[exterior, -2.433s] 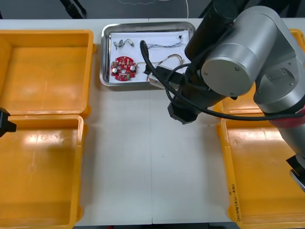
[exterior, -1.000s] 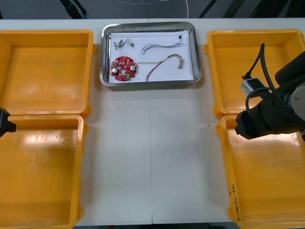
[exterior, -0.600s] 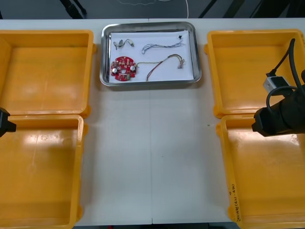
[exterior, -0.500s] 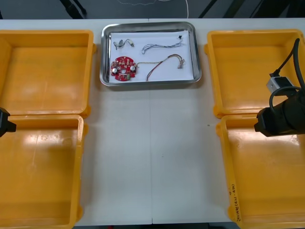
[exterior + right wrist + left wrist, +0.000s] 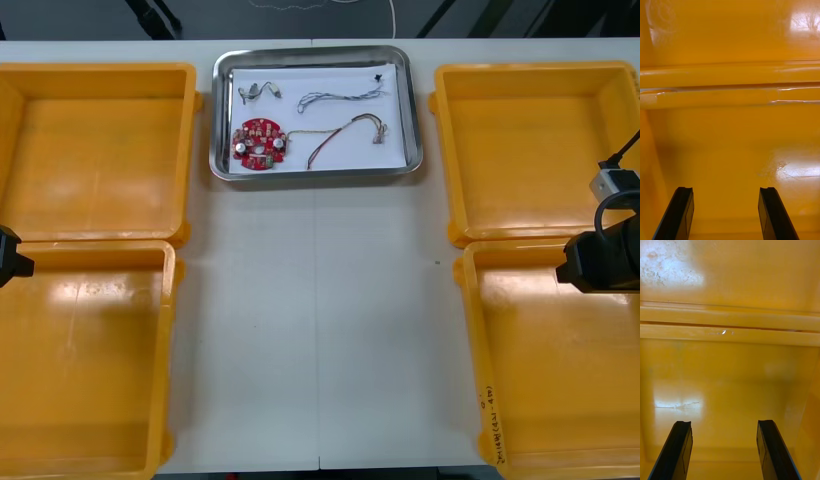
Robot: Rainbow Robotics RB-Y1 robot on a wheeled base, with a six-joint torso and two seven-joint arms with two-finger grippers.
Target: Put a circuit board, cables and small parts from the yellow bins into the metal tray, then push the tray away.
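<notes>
Far left of the metal tray (image 5: 314,172), the left gripper (image 5: 723,423) hangs over a bare yellow bin (image 5: 85,350), fingers spread, holding nothing. In the tray lie the red circuit board (image 5: 260,141), a blue and white cable (image 5: 340,96), a red and yellow cable (image 5: 340,130) and small metal parts (image 5: 252,91). The tray sits by the table's far edge, so the job looks done. Far right of the tray, the right gripper (image 5: 725,189) is spread and empty too — a moment ago its arm was nearer the tray.

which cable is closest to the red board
The red and yellow cable, right beside the board; the blue and white cable lies farther off.
</notes>
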